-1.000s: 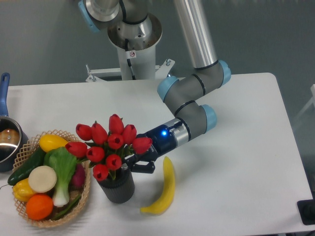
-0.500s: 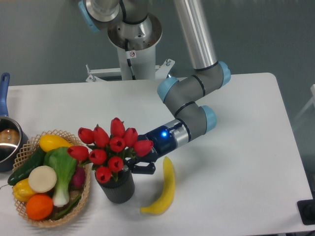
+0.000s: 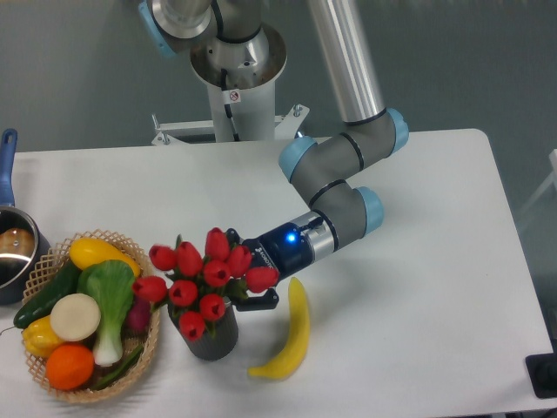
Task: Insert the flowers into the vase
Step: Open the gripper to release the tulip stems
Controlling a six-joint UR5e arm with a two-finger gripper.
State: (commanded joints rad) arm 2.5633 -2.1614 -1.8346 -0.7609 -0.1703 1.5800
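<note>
The flowers [image 3: 198,280], a bunch of red tulips with green leaves, stand with their stems down in the vase [image 3: 211,337], a short dark grey ribbed cylinder near the front of the white table. The blooms spread wider than the vase and hide its rim. My gripper [image 3: 246,268] reaches in from the right at the height of the blooms. One dark finger [image 3: 232,237] shows above the bunch and the other [image 3: 261,301] below it. The jaws stand apart and look open around the right side of the bunch.
A yellow banana [image 3: 290,333] lies just right of the vase. A wicker basket [image 3: 150,341] of vegetables and fruit stands directly left of it. A pot [image 3: 12,251] with a blue handle sits at the left edge. The robot base [image 3: 235,78] stands behind.
The flowers have dropped lower into the vase and shifted slightly right. The gripper's upper finger has come into view above the blooms; the jaws have spread.
</note>
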